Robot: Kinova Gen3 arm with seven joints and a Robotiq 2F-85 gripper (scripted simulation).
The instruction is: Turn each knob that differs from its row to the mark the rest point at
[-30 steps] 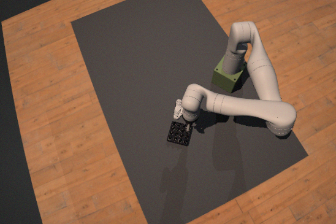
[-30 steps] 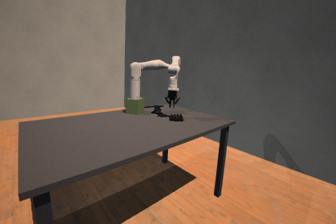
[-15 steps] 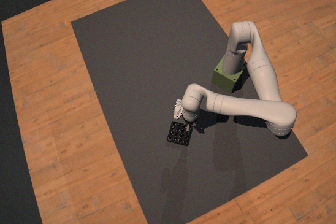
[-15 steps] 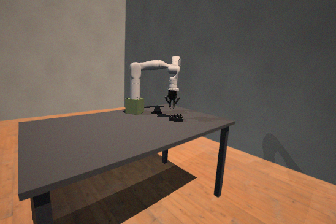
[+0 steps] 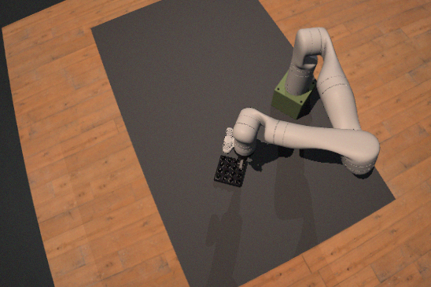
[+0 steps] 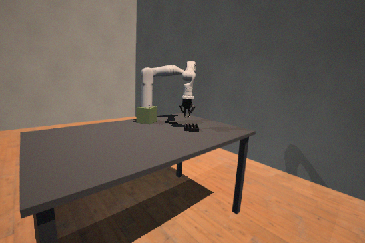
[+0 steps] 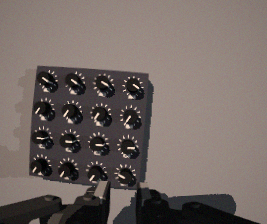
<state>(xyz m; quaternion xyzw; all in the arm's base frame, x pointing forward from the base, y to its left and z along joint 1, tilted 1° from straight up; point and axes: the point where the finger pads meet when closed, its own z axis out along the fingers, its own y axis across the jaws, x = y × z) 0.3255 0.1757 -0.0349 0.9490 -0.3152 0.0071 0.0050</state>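
The black knob box [image 5: 228, 183] [image 6: 192, 130] [image 7: 116, 102] stands on the table, its four rows of knobs facing up. In the wrist view, the bottom row's right-hand knob [image 7: 126, 176] has its line slanting toward upper left, while the other three lines slant toward lower left. The second row's lines all slant toward lower left. The top row's lines slant between upper left and lower right; the third row's lie nearly level. Their exact marks are too small to tell. My gripper [image 6: 187, 116] [image 7: 123, 195] is slightly open and empty, above the box's near edge. Socket and printed names cannot be made out.
The green base block [image 5: 285, 103] [image 6: 146, 115] carries the arm on the dark table [image 5: 165, 81] [image 6: 110, 155]. The forearm [image 5: 311, 137] reaches across from the right in the top view. The arm's shadow lies beside the box.
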